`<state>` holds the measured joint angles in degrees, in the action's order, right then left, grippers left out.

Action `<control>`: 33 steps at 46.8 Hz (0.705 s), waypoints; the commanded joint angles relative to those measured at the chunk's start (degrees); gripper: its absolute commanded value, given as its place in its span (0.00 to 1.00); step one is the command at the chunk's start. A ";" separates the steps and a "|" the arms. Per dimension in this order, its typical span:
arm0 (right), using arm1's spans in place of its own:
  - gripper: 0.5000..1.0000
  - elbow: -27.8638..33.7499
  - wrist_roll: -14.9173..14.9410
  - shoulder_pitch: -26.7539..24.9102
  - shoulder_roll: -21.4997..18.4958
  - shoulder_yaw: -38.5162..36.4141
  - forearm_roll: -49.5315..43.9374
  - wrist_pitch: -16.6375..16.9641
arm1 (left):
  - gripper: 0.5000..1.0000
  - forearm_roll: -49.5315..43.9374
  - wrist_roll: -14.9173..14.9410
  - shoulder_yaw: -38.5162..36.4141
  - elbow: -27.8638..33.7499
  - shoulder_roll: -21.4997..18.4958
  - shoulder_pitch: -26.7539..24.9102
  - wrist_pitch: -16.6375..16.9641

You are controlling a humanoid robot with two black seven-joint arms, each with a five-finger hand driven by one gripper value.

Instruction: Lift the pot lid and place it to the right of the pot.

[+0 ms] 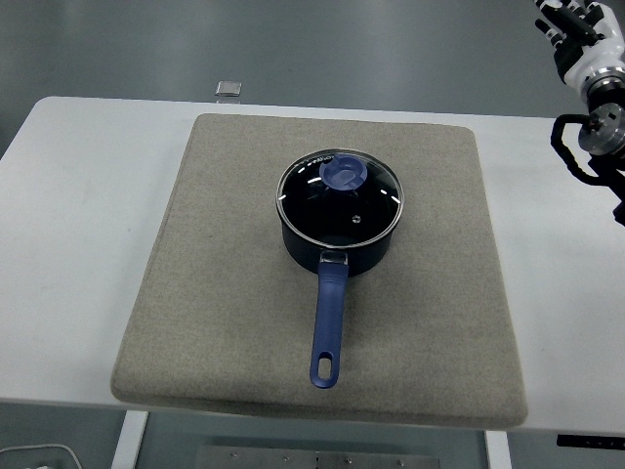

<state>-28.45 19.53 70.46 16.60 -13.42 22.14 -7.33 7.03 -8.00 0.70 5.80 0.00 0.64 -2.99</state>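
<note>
A round glass pot lid with a blue knob sits closed on the dark blue long-handled pot, handle pointing toward the table's near edge.

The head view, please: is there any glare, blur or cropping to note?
Head view: sharp, evenly lit; small glints on the glass lid; soft shadow around the pot on the mat; the right hand is cropped at the top-right corner.

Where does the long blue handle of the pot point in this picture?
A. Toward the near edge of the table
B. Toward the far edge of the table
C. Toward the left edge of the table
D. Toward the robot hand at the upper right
A: the handle runs from the pot down toward the table's near edge, ending on the mat.
</note>
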 commanded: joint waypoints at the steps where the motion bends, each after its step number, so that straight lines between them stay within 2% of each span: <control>1: 0.80 0.06 -0.01 0.56 0.36 -0.03 0.10 -0.05 | 1.00 0.00 0.00 0.00 0.00 0.00 -0.03 0.00; 11: 0.80 -0.03 -0.01 2.75 1.51 0.15 -0.08 0.04 | 1.00 0.00 0.00 0.00 0.00 0.00 0.06 0.00; 33: 0.80 0.06 -0.10 1.17 1.59 0.15 -0.25 -0.05 | 1.00 0.00 0.00 0.00 0.00 0.00 -0.03 0.00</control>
<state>-28.38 19.42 71.72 18.27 -13.28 21.85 -7.34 7.03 -8.00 0.70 5.80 0.00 0.66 -2.99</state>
